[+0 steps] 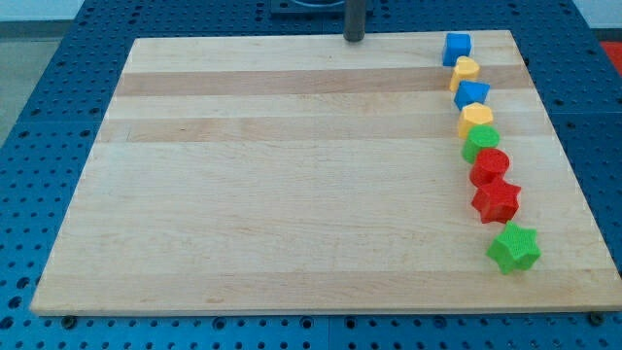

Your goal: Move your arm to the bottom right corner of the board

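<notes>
My tip [355, 39] is at the view's top edge of the wooden board [292, 194], a little right of centre, left of all the blocks. A curved column of blocks runs down the board's right side: a blue cube [457, 48], a yellow heart-like block [466, 71], a blue block [471, 95], a yellow block [476, 119], a green round block [481, 143], a red round block [491, 166], a red star [498, 200] and a green star [514, 248]. The green star lies nearest the bottom right corner [601, 303].
The board lies on a blue perforated table [39, 87] that shows on all sides. The rod's upper part is cut off by the view's top edge.
</notes>
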